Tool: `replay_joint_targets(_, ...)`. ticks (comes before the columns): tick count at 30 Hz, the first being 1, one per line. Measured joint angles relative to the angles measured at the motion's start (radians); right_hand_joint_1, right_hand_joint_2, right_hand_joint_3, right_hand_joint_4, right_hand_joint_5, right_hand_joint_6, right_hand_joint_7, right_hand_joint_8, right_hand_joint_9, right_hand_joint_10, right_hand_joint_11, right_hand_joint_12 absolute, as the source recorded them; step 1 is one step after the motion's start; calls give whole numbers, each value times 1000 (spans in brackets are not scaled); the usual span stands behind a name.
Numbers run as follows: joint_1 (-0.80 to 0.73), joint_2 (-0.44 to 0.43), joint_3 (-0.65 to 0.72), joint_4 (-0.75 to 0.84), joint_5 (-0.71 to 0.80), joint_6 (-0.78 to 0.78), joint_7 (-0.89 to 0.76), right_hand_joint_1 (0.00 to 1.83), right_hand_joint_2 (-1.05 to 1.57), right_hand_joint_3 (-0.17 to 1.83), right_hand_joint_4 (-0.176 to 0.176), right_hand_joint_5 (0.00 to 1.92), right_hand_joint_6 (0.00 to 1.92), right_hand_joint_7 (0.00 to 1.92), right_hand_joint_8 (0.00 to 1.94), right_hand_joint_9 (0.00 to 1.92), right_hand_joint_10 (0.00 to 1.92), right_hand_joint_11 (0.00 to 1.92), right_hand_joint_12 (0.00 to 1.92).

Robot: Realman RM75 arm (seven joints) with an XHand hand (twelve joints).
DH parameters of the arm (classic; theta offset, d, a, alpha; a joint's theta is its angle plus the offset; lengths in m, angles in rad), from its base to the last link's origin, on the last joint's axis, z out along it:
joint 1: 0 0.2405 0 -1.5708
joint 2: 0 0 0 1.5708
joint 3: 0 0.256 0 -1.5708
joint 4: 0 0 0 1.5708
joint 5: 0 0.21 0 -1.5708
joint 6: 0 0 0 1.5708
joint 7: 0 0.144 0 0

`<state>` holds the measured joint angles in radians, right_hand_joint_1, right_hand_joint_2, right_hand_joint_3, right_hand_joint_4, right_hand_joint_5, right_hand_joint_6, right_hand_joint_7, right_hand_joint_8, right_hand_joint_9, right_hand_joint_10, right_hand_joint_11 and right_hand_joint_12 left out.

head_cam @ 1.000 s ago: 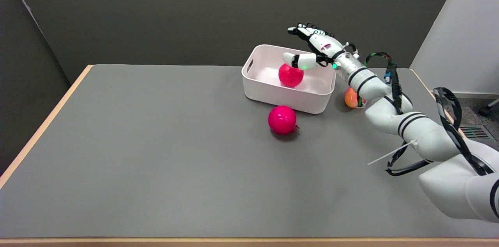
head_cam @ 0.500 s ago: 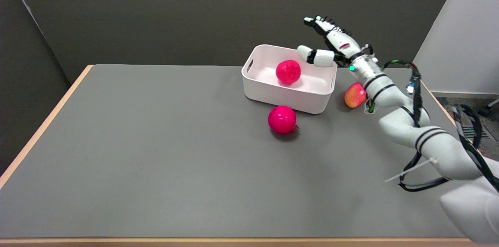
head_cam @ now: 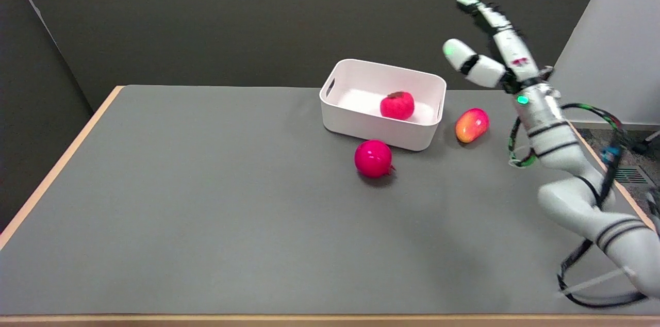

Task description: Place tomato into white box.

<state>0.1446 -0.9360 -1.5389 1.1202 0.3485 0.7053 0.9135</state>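
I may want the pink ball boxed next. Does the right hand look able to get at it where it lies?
Probably yes. The pink ball lies on bare table in front of the white box, touching nothing. The right hand is raised beyond the box's right end, fingers spread, holding nothing.

No legible text, label, brand or number found on any item in view. A small red mark on the back of the black-and-white right hand point(head_cam: 508, 56) is too small to read.
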Motion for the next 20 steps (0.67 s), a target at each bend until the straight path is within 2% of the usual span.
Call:
replay_joint_targets(1, -38, 2, 17, 26, 36, 34, -10, 215, 650, 800, 86, 168, 364, 166, 249, -1, 537, -1, 938)
replay_joint_targets(5, -147, 6, 57, 93, 134, 142, -34, 217, 652, 809, 86, 175, 369, 180, 247, 2, 565, -1, 936)
replay_joint_targets(7, -204, 6, 73, 125, 178, 200, -45, 213, 584, 938, 84, 149, 434, 156, 313, 21, 526, -1, 963)
replay_joint_targets(9, -253, 6, 83, 153, 215, 251, -54, 224, 647, 819, 85, 176, 378, 181, 256, 4, 563, -1, 947)
replay_joint_targets(13, -333, 4, 92, 197, 282, 342, -68, 232, 662, 798, 84, 182, 370, 188, 249, 2, 572, -1, 950)
replay_joint_targets(16, -385, 1, 94, 223, 327, 399, -77, 220, 585, 952, 82, 148, 440, 159, 322, 22, 525, -1, 964)
replay_joint_targets(20, -429, 1, 91, 246, 369, 453, -85, 222, 585, 952, 82, 148, 440, 159, 322, 22, 520, -1, 964)
